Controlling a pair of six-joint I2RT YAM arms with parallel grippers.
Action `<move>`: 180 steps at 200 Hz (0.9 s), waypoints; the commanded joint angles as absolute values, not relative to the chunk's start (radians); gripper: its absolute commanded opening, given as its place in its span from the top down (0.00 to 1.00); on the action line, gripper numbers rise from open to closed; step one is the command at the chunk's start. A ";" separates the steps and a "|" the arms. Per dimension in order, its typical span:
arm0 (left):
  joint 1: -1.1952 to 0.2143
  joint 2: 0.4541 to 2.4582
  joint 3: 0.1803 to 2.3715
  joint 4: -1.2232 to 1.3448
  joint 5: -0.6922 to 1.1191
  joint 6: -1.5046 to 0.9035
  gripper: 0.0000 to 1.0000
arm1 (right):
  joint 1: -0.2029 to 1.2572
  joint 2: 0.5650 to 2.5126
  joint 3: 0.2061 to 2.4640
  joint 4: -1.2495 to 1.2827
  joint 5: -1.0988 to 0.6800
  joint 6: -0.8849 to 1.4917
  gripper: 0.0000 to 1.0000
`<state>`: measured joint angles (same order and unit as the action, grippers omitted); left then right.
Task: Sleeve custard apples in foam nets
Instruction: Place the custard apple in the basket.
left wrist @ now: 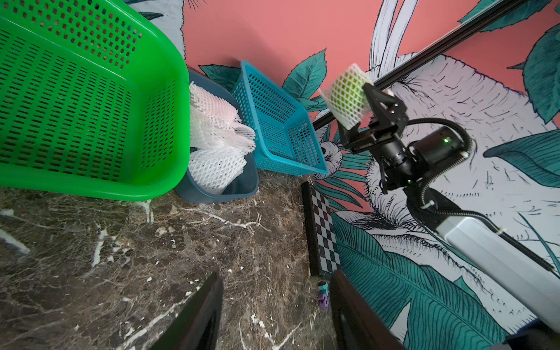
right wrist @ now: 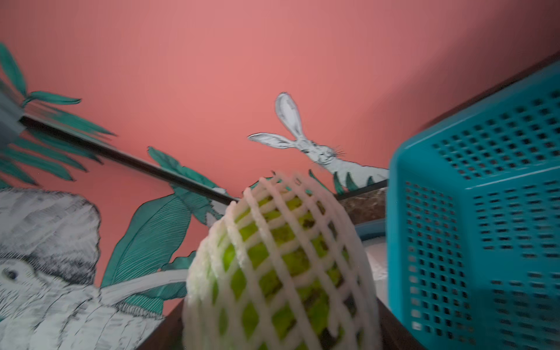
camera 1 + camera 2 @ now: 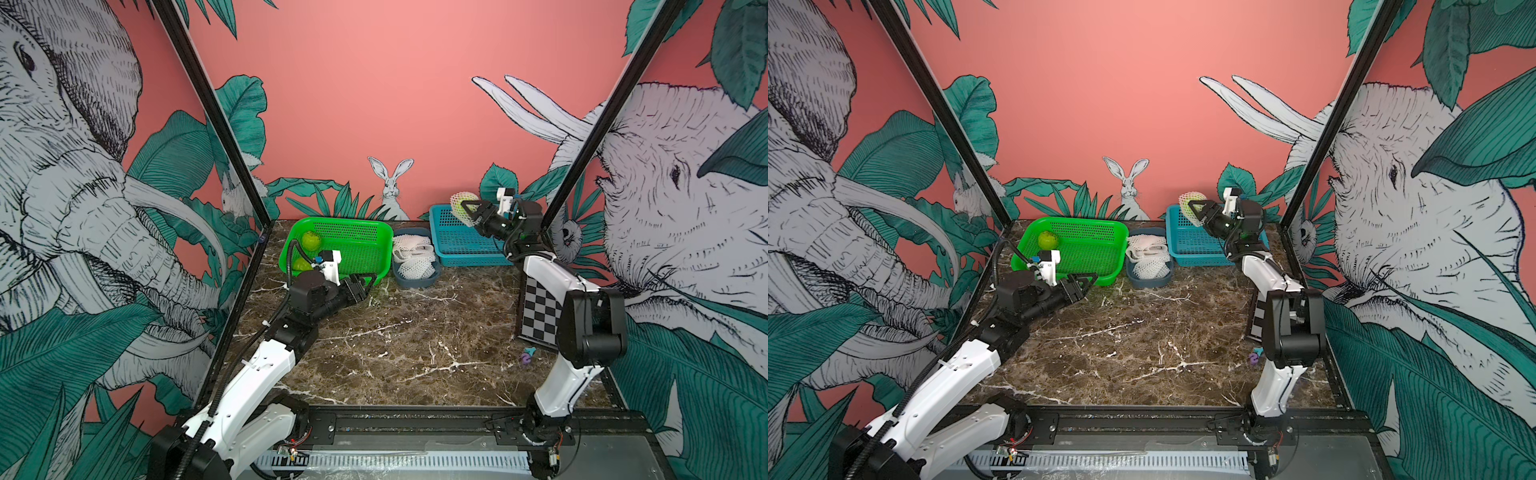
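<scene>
My right hand: I pinched one netted custard apple in the air, near the blue basket.
My left hand: spread and empty, low beside the green basket.
Done: one fruit sleeved, it seemed, not yet set down.
Remaining: two bare custard apples lay in the green basket; foam nets filled the tub.

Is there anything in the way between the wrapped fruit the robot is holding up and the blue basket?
No, nothing visible. The right gripper holds the netted custard apple up in the air close to the blue basket. Only open air lies between them, and the basket is open on top, with its floor bare where it shows.
</scene>
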<state>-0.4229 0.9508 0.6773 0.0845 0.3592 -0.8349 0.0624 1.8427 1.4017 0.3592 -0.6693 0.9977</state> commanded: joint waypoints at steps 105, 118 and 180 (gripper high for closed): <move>-0.440 1.000 0.646 0.128 0.361 -0.868 0.41 | 0.135 2.260 2.003 -0.359 -0.339 0.623 0.28; -0.443 1.004 0.649 0.128 0.359 -0.868 0.41 | 0.153 2.300 2.053 -0.396 -0.326 0.599 0.28; -0.449 1.009 0.648 0.118 0.349 -0.868 0.41 | 0.182 2.428 2.197 -0.514 -0.265 0.533 0.28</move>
